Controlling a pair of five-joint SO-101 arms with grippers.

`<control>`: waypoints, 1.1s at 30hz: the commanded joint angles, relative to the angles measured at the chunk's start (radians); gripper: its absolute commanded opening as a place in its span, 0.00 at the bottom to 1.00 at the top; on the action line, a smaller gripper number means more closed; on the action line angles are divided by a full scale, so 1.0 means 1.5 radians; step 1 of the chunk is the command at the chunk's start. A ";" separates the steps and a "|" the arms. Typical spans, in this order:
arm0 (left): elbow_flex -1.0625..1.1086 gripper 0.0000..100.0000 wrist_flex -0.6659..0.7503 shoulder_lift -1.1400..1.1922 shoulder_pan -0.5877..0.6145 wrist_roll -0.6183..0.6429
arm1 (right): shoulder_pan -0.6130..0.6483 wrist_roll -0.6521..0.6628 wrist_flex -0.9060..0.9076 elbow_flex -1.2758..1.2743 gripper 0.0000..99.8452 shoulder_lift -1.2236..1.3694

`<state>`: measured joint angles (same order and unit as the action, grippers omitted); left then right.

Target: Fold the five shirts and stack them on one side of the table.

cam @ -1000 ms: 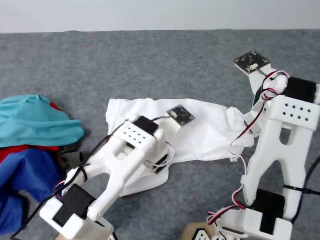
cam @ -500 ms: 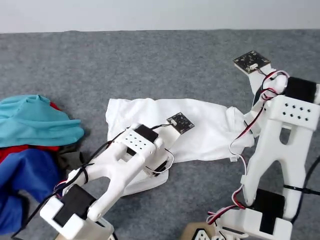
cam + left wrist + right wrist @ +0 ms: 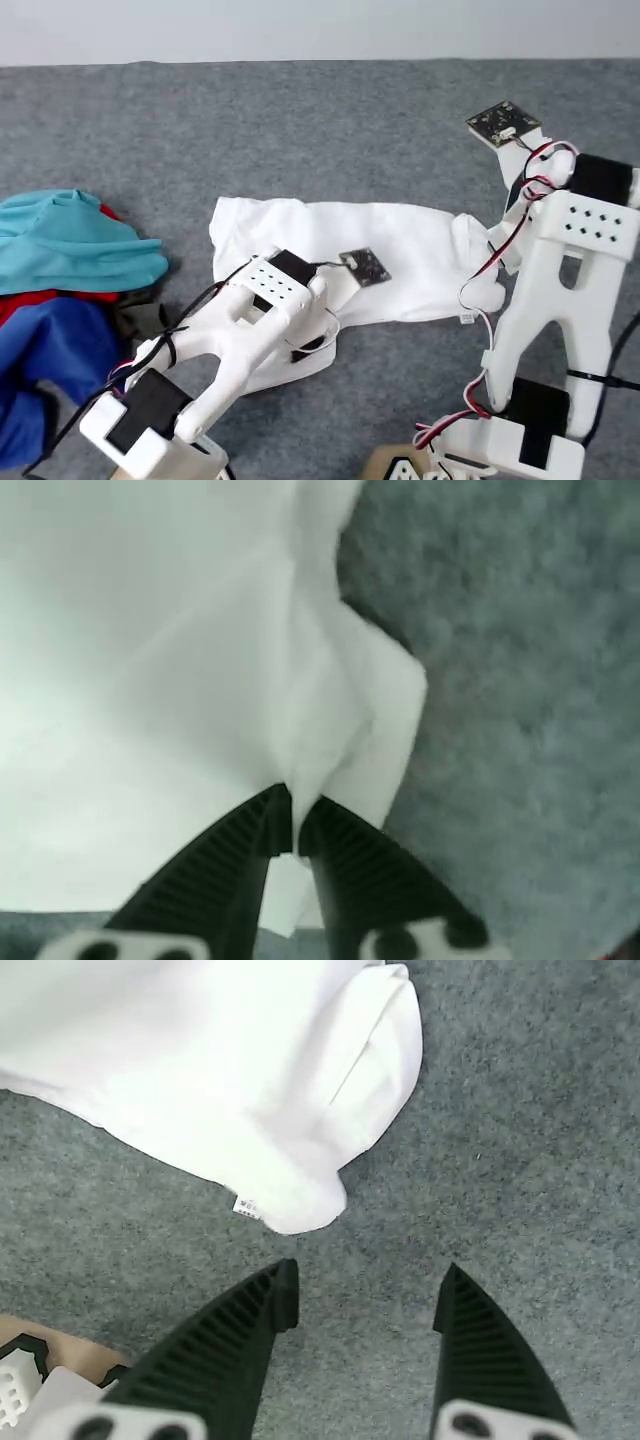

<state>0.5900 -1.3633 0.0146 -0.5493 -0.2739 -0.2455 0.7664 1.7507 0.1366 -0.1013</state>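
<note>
The grey felt table (image 3: pixel 300 120) has a white shirt (image 3: pixel 410 245) at its middle and a pile (image 3: pixel 70 260) of coloured shirts at one edge. The left gripper (image 3: pixel 293 825) is pinched tight on a fold at the shirt's edge. The right gripper (image 3: pixel 365 1295) hangs partly open and empty, just beside a sleeve. The first fold seems to be in hand; next, that edge likely needs carrying across.

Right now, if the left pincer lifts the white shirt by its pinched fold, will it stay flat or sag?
Probably sags: the white shirt lies in soft creases and bunches where the left pincer pinches it. It looks thin and light, so one pinch could drag the whole cloth along.
</note>
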 commanded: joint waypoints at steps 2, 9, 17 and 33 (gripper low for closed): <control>-0.008 0.00 -0.072 -0.010 -0.005 -0.063 | -0.002 0.002 0.027 0.002 0.23 -0.034; -0.008 0.00 -0.089 -0.011 -0.007 -0.072 | -0.002 0.002 0.027 0.002 0.23 -0.034; -0.034 0.07 -0.090 -0.011 -0.036 0.012 | -0.002 0.000 0.026 0.002 0.23 -0.034; -0.240 0.13 -0.188 -0.011 0.021 0.059 | 0.007 -0.004 0.025 0.001 0.23 -0.032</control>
<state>0.3138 -1.6272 0.0146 -0.5738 -0.1649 -0.2455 0.7664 1.7507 0.1366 -0.1013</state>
